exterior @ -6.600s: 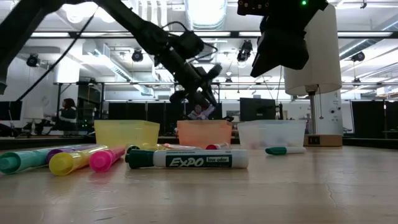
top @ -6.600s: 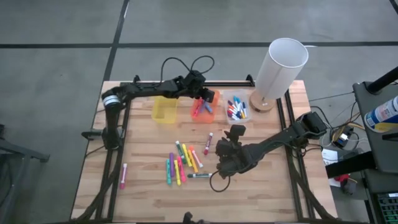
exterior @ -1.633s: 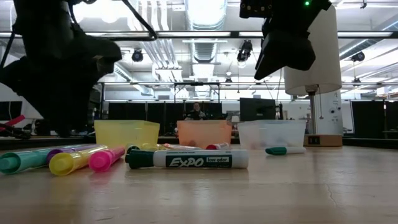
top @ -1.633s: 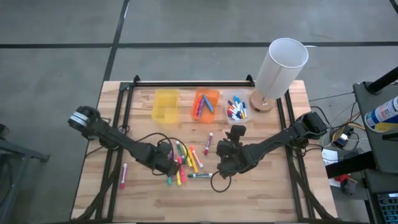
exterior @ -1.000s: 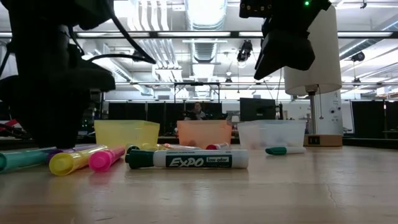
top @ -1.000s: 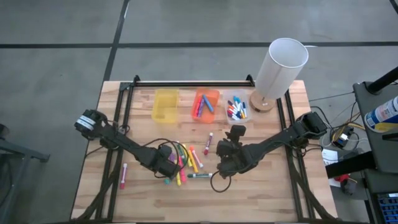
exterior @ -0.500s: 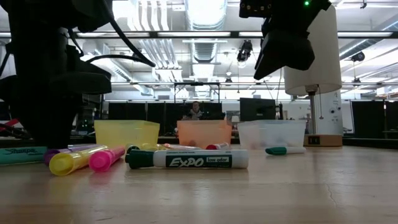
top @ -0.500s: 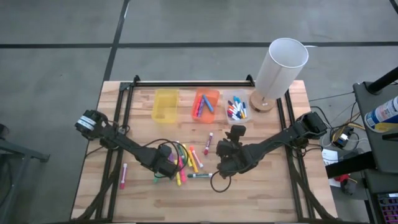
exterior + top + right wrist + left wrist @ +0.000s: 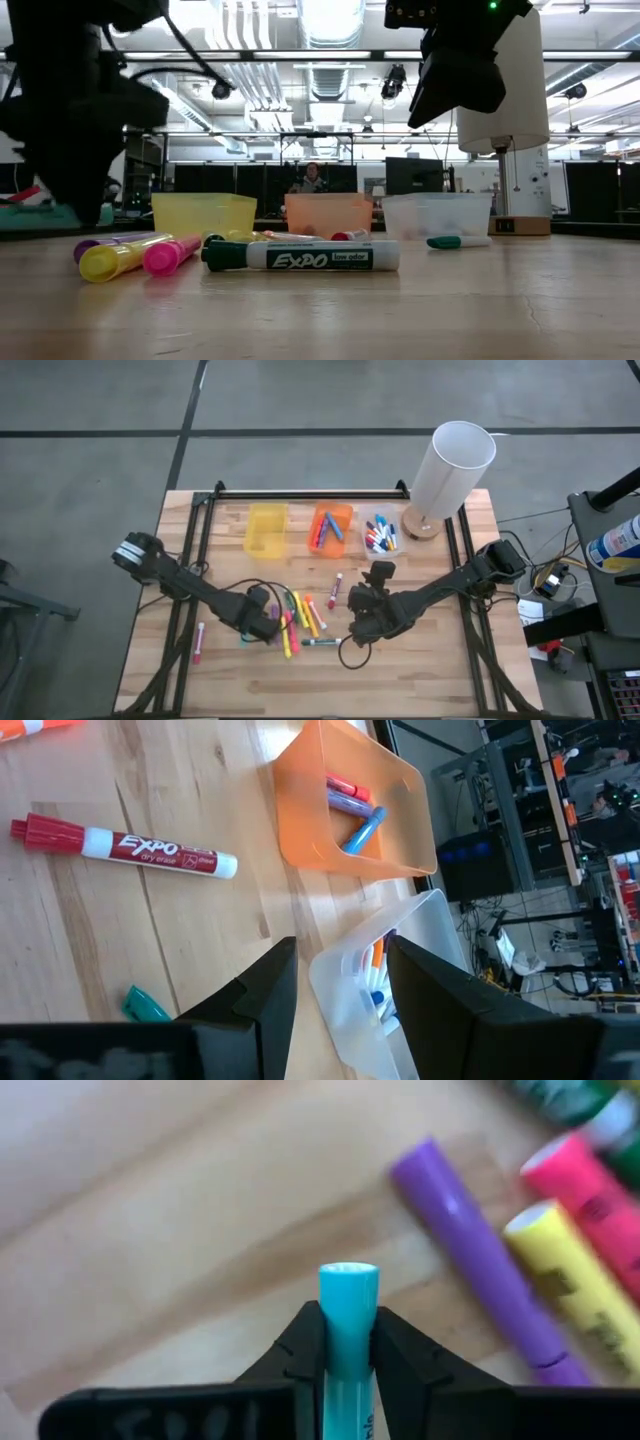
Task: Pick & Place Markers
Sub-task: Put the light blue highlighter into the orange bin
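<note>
Your left claw [image 9: 348, 1342] pinches a thin teal capped marker [image 9: 348, 1315] clear of the wooden bench [image 9: 440, 660], beside the loose marker pile [image 9: 298, 618]. Its long axis runs forward between the fingers. The orange plastic bin [image 9: 331, 530] lies well beyond. Your right claw [image 9: 335, 985] hangs spread, empty, near the clear bin [image 9: 400, 982].

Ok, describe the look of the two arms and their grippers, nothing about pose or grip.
Both arms are dark, slim and jointed, with loose black cables looping near the wrists. The left arm has a silver-grey ring at its elbow joint. The left gripper and right gripper have matte black, wedge-shaped fingers.
</note>
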You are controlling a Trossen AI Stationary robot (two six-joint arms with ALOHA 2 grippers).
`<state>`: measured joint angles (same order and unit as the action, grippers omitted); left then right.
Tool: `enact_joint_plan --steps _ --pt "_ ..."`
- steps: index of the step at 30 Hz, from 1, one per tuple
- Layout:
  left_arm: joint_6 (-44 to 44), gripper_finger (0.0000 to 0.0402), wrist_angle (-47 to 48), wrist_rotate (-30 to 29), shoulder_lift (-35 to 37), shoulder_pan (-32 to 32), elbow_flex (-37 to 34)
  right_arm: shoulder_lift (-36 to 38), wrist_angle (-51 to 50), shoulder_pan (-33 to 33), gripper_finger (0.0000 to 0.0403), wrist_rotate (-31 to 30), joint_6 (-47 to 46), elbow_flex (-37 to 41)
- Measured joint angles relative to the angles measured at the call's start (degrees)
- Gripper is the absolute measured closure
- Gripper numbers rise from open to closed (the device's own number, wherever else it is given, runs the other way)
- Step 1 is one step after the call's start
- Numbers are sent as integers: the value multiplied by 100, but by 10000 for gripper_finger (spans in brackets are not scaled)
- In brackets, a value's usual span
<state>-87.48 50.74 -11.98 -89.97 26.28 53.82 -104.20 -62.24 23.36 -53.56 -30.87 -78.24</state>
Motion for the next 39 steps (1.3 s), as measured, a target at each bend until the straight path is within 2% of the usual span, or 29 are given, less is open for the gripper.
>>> enact_joint_plan --steps 11,18,29,39 --pt "813 344 -11 -972 945 -460 259 0 6 -3 252 -17 39 -29" --pt "1846 343 -493 -1078 1163 -1006 547 0 9 -3 252 -18 111 -107" --pt "3585 342 -1708 -603 1156 -2117 933 0 11 -3 252 -15 111 -107" --pt "4499 342 -2367 -55 1154 -3028 1234 0 31 -3 252 -13 131 -107"
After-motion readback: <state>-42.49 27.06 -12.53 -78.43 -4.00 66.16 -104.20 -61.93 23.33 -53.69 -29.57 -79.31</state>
